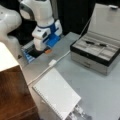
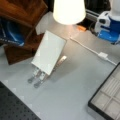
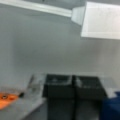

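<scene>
pincer (image 3: 74,87) closed, empty, beside orange piece (image 1: 48,51); jewelry box (image 1: 97,53) open, pens inside.

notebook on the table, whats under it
Under the white notebook, two metal clips stick out at its lower edge in both front views. How far they run underneath is covered. The gripper is off by the orange object.

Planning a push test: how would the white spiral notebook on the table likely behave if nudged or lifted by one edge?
The notebook is propped at a slant on the smooth grey table, so it might slide or tip. It looks thin, so likely light, and may sag or fan open if lifted by one edge. One end rests on metal utensils, which might shift with it.
</scene>
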Controlling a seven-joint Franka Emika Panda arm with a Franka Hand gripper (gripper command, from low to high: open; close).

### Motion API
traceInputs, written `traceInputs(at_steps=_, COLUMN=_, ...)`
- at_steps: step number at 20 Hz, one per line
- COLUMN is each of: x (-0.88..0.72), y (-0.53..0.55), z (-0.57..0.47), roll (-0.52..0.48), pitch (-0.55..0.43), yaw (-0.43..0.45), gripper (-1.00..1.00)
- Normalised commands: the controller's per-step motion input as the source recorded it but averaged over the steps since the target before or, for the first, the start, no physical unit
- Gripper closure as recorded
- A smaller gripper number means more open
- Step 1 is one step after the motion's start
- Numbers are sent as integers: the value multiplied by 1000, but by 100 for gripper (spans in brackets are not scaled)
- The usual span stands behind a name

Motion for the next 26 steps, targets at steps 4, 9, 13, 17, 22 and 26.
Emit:
traceInputs(at_steps=4, x=-151, y=24, z=-260, roll=122, pitch=-204, yaw=-24, gripper=100)
traceInputs(at_steps=9, x=-215, y=10, z=-256, roll=113, pitch=-221, yaw=-18, gripper=100)
traceInputs(at_steps=13, x=-274, y=-17, z=-346, roll=86, pitch=-239, yaw=-4, gripper=100)
traceInputs(at_steps=17, x=-359, y=-40, z=-372, roll=43, pitch=-231, yaw=16, gripper=100)
traceInputs(at_steps=22, x=-435, y=-131, z=-346, roll=76, pitch=-252, yaw=52, gripper=100)
traceInputs(at_steps=26, x=-463, y=-236, z=-371, roll=127, pitch=-214, yaw=80, gripper=100)
